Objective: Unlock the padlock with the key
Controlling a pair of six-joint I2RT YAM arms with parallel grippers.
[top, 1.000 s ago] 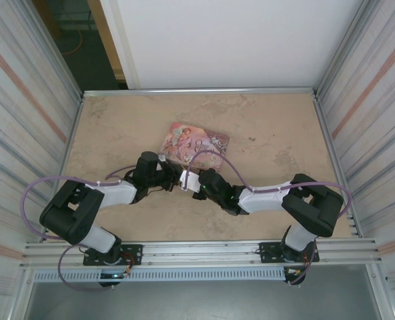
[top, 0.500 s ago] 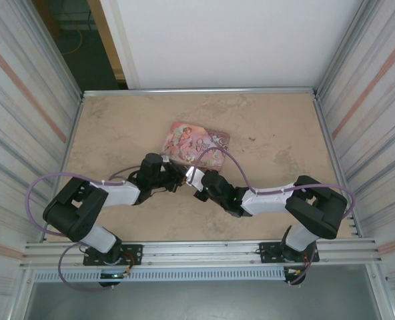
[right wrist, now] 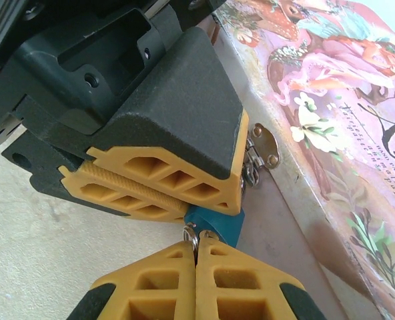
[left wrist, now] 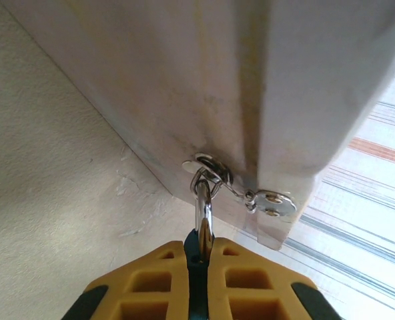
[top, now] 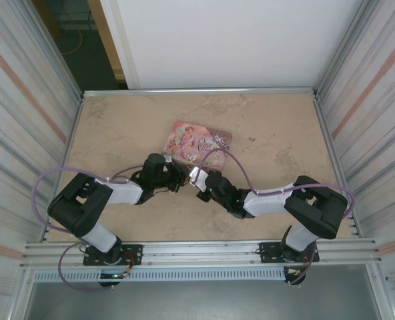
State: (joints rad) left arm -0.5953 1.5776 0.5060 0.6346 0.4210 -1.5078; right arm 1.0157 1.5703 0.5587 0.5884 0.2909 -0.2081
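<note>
Our left gripper (left wrist: 197,253) clamps narrowly on the blue body of the padlock (left wrist: 203,217), whose shackle threads the hasp (left wrist: 211,167) on the near side of the pink tin (top: 201,140), close to the middle of the table (top: 284,127). Our right gripper (right wrist: 196,250) is pinched shut on what looks like the small key (right wrist: 191,233), its tip touching the padlock's body. With the 2 sets of fingers this crowded, we judge it best to hold the lock steady, line the key up with the keyway, and twist only once it seats.
</note>
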